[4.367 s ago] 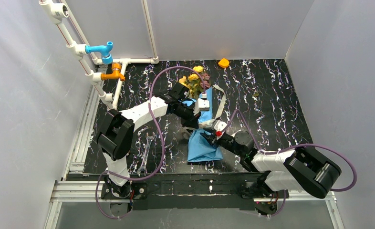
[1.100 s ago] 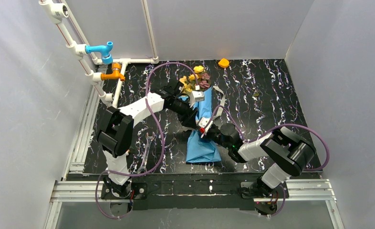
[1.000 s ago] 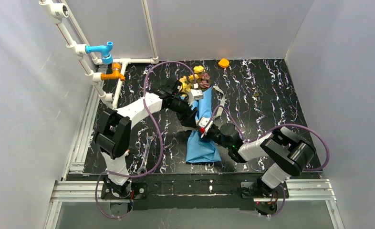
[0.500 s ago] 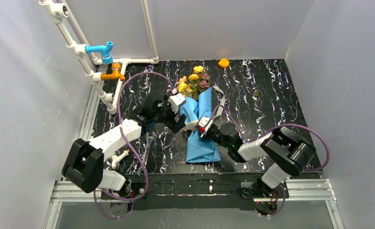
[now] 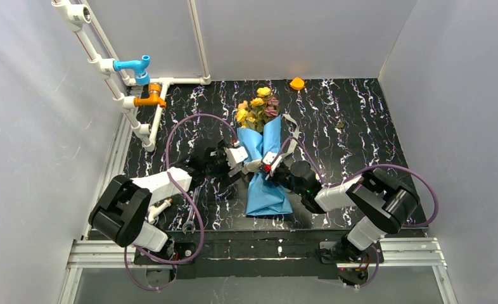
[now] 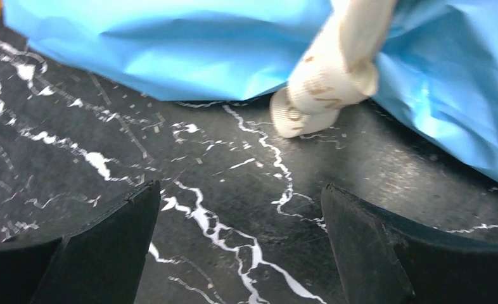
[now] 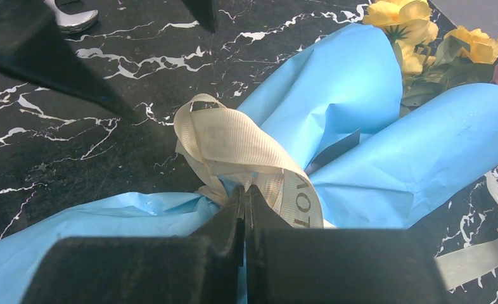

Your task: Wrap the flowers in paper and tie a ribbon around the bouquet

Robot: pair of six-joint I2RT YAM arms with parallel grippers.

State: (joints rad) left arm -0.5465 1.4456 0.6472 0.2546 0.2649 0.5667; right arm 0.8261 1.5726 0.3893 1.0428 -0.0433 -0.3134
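On the black white-veined worktop (image 5: 360, 139) lies the bouquet (image 5: 267, 190), a cone of light blue paper (image 7: 360, 95) near the middle, with yellow and dusky pink dried roses (image 5: 257, 107) at its far open end. A beige flat fabric ribbon (image 7: 234, 139) loops at its waist. The right claw (image 7: 245, 193) is clenched on that ribbon; the left claw (image 6: 237, 202) gapes released just beside it

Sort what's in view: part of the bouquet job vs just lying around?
Job: flowers, blue paper, ribbon.
Lying about: wrench, small orange object at the back, blue tap, orange tap.
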